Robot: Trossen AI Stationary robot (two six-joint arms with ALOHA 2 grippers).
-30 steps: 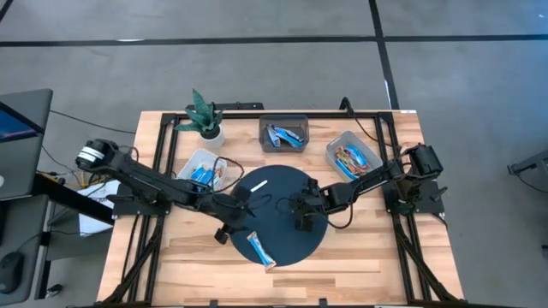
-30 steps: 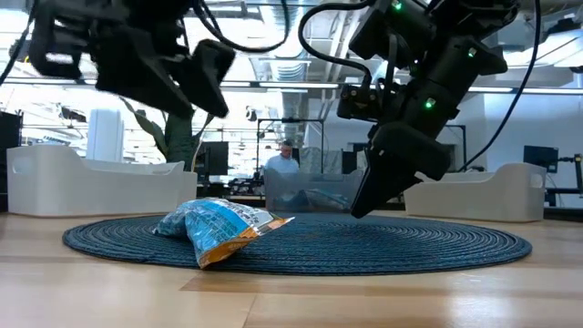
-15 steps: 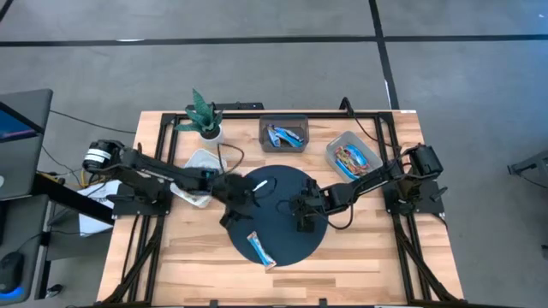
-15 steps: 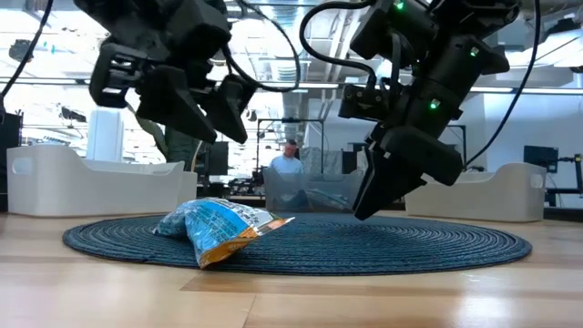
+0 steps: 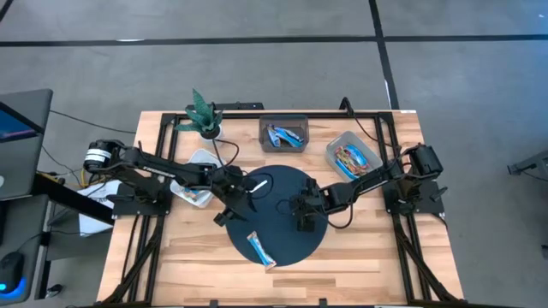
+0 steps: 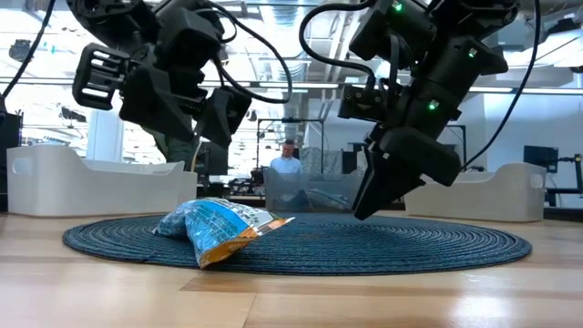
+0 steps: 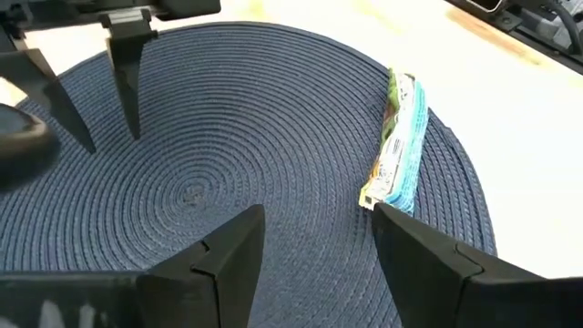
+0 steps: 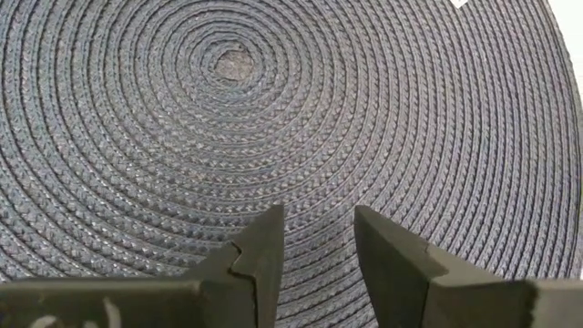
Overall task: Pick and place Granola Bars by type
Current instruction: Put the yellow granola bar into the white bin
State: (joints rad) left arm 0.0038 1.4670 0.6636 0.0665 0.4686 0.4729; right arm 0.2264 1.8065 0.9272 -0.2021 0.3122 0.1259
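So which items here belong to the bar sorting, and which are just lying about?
Job:
- blue granola bar on the round mat
- dark bin, clear bin and white bin
- left gripper, right gripper, both empty

Lying about:
- potted plant
- white stick

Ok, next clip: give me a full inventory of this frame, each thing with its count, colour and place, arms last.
Table: one, light wood, under everything.
Mat: one, round, dark blue woven, table centre.
Granola bar on the mat: one, blue wrapper, near edge of the mat.
White stick: one, on the mat's far part.
Dark bin: one, far centre, blue bars inside.
Clear bin: one, far right, multicoloured bars inside.
White bin: one, left, mostly hidden by the left arm.
Plant: one, green, white pot, far left.
Person: one, in the room behind.
Left gripper: open, over the mat's left edge.
Right gripper: open, empty, over the mat's right part.
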